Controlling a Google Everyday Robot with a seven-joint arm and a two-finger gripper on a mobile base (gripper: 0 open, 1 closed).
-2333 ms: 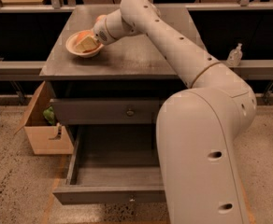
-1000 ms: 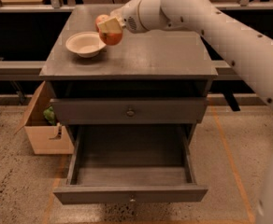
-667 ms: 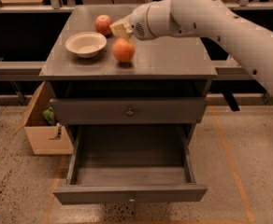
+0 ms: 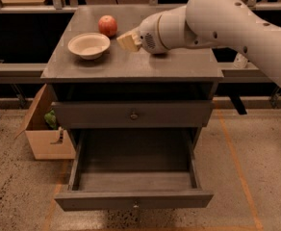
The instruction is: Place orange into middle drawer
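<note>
One white arm (image 4: pixel 227 18) reaches left over the grey worktop (image 4: pixel 131 69), above an open drawer (image 4: pixel 135 181) pulled toward the near side. A cream bowl (image 4: pixel 88 45) sits left of centre. The claw (image 4: pixel 127 41) hangs just right of it; whether it is apart or together cannot be told. Only a reddish fruit (image 4: pixel 108 25) shows, farther back. The orange is out of sight, perhaps behind the arm. Likely firm, light, smooth and apt to roll, it wants gripping across its middle.
</note>
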